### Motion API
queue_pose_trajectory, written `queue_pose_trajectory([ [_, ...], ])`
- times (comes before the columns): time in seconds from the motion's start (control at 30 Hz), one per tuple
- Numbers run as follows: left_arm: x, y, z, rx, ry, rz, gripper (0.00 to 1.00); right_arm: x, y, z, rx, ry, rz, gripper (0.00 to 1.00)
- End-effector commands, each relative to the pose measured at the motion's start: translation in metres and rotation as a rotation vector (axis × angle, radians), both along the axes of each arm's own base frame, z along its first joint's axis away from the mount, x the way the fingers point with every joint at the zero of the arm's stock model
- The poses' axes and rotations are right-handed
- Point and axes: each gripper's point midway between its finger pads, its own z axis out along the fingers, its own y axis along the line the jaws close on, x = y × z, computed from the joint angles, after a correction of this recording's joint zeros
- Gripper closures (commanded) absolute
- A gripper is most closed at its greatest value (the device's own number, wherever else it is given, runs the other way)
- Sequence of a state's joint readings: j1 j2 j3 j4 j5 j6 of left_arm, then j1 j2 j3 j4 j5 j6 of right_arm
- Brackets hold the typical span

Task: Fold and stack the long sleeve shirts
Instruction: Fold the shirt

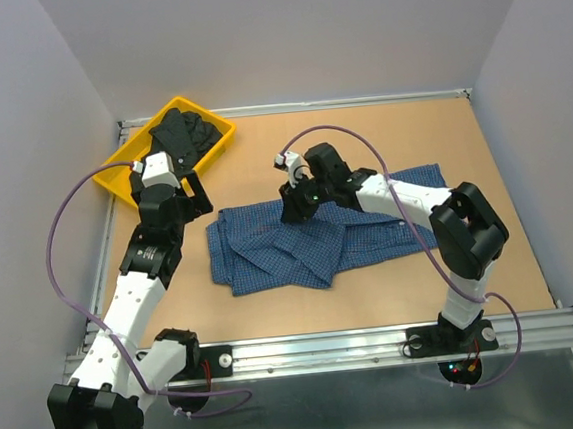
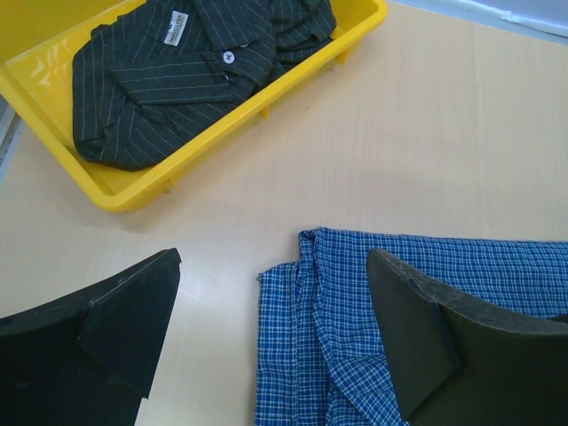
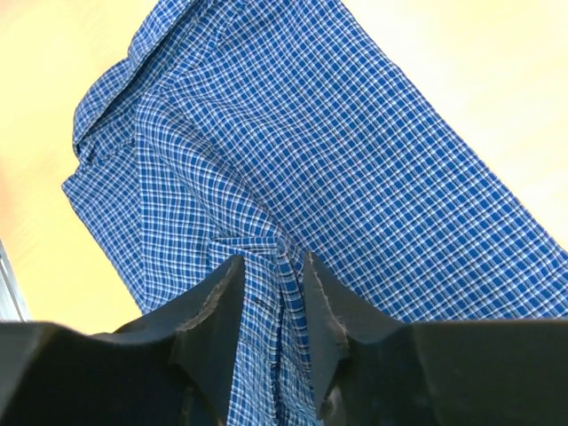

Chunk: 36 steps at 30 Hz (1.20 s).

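Observation:
The blue checked long sleeve shirt (image 1: 310, 248) lies rumpled and partly folded in the middle of the table. My right gripper (image 1: 294, 212) is down on its upper middle. In the right wrist view its jaws (image 3: 272, 262) stand narrow, closing on a raised fold of the blue cloth (image 3: 355, 133) between them. The black long sleeve shirt (image 1: 187, 133), with faint stripes and a white tag, lies crumpled in the yellow tray (image 1: 123, 179). My left gripper (image 1: 197, 197) hovers wide open between the tray and the blue shirt's left edge (image 2: 355, 337), holding nothing.
The yellow tray (image 2: 115, 191) sits at the far left corner of the wooden table, by the metal edge rail (image 1: 297, 105). Grey walls close in the left, right and back. Bare wood surrounds the blue shirt.

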<state>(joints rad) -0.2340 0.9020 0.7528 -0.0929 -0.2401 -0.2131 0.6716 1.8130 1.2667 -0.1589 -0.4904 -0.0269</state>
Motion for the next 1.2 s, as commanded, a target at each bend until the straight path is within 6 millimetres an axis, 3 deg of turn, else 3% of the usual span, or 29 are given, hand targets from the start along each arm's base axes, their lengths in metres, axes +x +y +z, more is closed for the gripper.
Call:
queue_pose_trajectory([
  [0.0,0.006,0.001,0.024,0.004,-0.075,-0.001,0.03,0.006,0.013,0.013,0.015,-0.043,0.032,0.71],
  [0.07,0.006,0.001,0.024,0.003,-0.076,-0.001,0.03,0.003,0.013,0.013,0.013,-0.044,0.036,0.87],
  [0.17,0.006,0.0,0.024,0.005,-0.077,-0.006,0.03,-0.005,0.011,0.019,0.013,-0.052,0.045,0.99],
  [0.3,0.007,-0.002,0.024,0.003,-0.076,-0.012,0.04,-0.031,0.003,0.034,0.013,-0.05,0.07,1.0],
  [0.33,0.006,-0.001,0.024,0.004,-0.077,-0.012,0.03,-0.038,-0.002,0.048,0.03,-0.071,0.077,0.99],
  [0.43,0.006,-0.002,0.024,0.003,-0.077,-0.017,0.04,-0.065,-0.015,0.048,0.018,-0.035,0.096,0.99],
  [0.53,0.007,-0.003,0.024,0.004,-0.078,-0.022,0.04,-0.097,-0.029,0.055,0.041,0.015,0.13,0.99],
  [0.57,0.007,-0.003,0.023,0.004,-0.075,-0.022,0.03,-0.108,-0.034,0.067,0.068,0.006,0.138,0.99],
  [0.6,0.007,-0.003,0.024,0.004,-0.078,-0.022,0.03,-0.119,-0.04,0.061,0.063,0.036,0.146,1.0],
  [0.67,0.007,-0.003,0.023,0.006,-0.076,-0.023,0.04,-0.138,-0.045,0.069,0.102,0.086,0.162,0.99],
  [0.73,0.007,-0.002,0.022,0.007,-0.076,-0.018,0.04,-0.163,-0.05,0.084,0.154,0.122,0.201,1.0],
  [1.0,0.008,-0.002,0.021,0.015,-0.07,-0.024,0.04,-0.229,-0.068,0.156,0.346,0.147,0.315,0.99],
  [1.17,0.008,-0.005,0.02,0.011,-0.075,-0.039,0.04,-0.246,-0.084,0.18,0.396,0.114,0.325,0.99],
])
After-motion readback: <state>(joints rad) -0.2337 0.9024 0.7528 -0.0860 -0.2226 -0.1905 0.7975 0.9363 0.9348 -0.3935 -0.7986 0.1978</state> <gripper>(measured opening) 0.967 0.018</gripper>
